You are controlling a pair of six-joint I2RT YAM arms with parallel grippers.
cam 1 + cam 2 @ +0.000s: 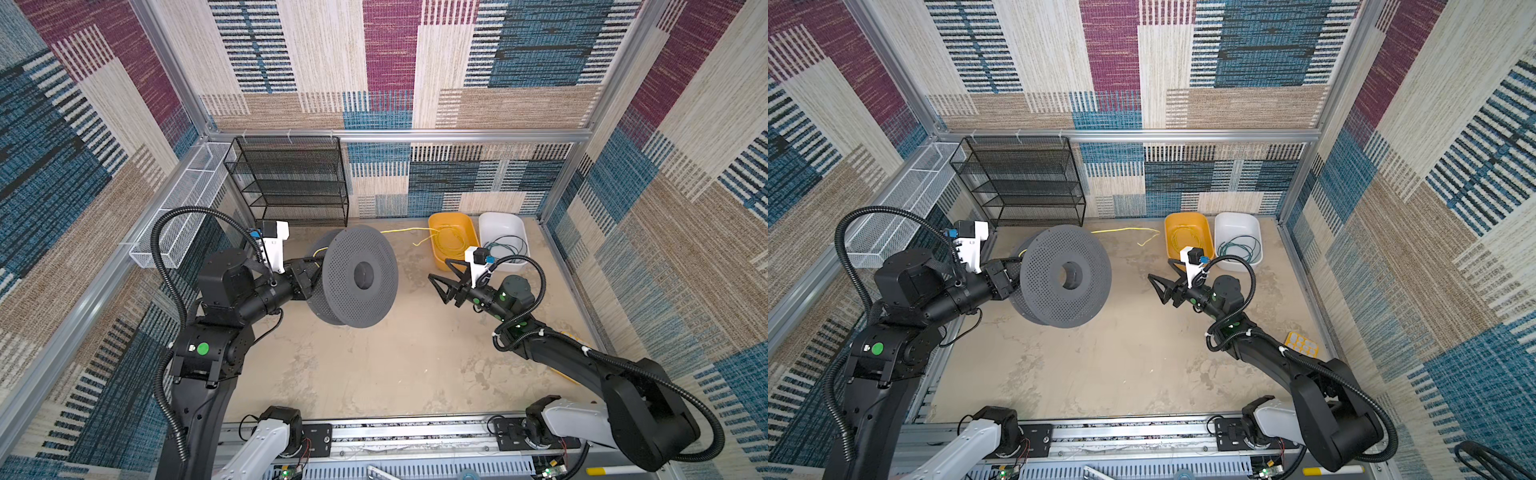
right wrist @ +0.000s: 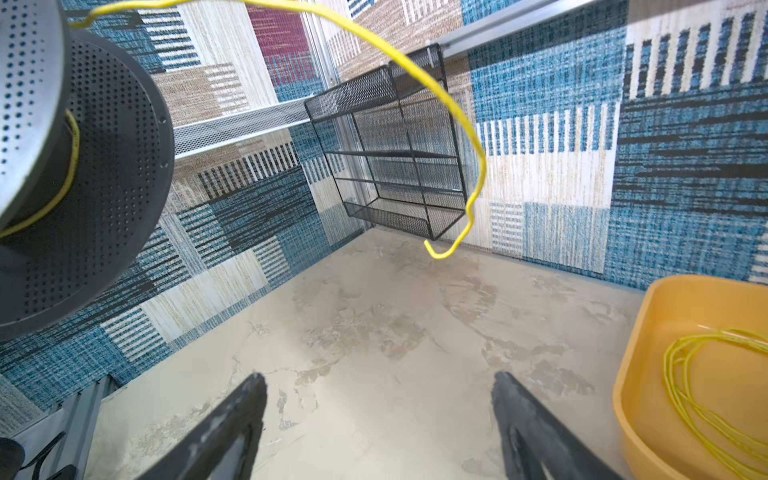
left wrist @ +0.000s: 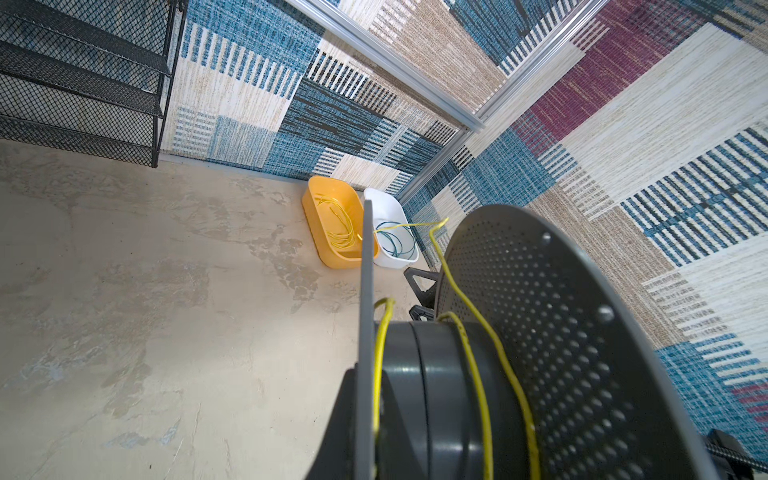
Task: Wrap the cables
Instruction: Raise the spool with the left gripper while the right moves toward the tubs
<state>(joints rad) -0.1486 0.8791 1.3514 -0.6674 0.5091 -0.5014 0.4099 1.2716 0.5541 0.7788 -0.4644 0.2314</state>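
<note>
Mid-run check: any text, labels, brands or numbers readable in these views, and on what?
No text can be read.
Small dark marks on the left arm's white camera mount: too small to read.
Grey spool, yellow bin, white bin: no print visible.

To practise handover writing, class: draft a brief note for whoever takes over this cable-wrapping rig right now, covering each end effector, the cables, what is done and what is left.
Left end effector: shut on the flange of the gray spool, holding it raised.
Right end effector: open, empty, between spool and bins.
Yellow cable: a few loose turns on the spool hub, free tail hanging in the air.
More yellow loops lie in the yellow bin; the teal cable lies coiled in the white bin.
Done: winding begun. Left: wind in the tail, then the loops in both bins.
</note>
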